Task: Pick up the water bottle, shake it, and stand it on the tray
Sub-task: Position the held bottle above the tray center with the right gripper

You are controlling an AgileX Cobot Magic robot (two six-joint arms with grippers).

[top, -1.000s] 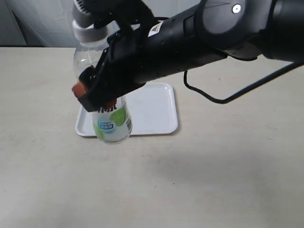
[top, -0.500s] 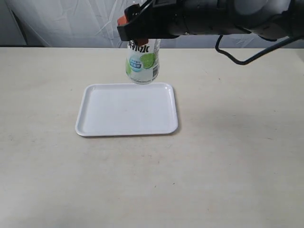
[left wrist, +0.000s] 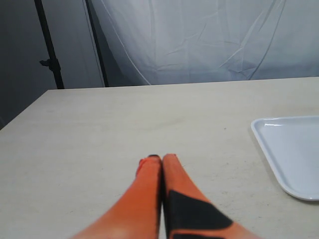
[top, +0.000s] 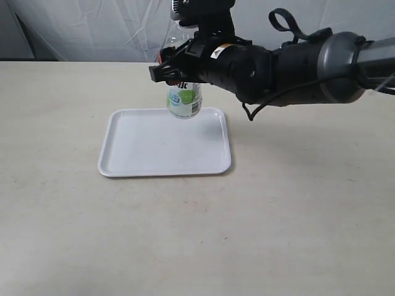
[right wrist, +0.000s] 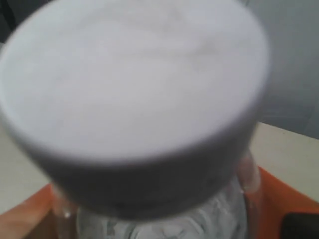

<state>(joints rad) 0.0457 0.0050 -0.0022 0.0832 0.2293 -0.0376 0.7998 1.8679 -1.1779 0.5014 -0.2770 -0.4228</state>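
The water bottle (top: 184, 98) hangs upright in the air over the far edge of the white tray (top: 165, 143), its white-and-green label facing the exterior view. My right gripper (top: 176, 73) is shut on the bottle's upper body, the dark arm reaching in from the right. In the right wrist view the white cap (right wrist: 134, 94) fills the picture, with orange fingers (right wrist: 279, 199) on either side of the clear body. My left gripper (left wrist: 160, 160) is shut on nothing, well above the bare table, with one end of the tray (left wrist: 291, 149) off to one side.
A beige table (top: 296, 209) lies all around the tray. A white cloth backdrop (top: 92, 31) hangs behind the table. A black stand pole (left wrist: 50, 45) rises by the table's far corner in the left wrist view.
The bottle swung from near the camera, in front of the tray, back to above the tray's far edge, then came down slightly. The right arm has changed its pose with it.
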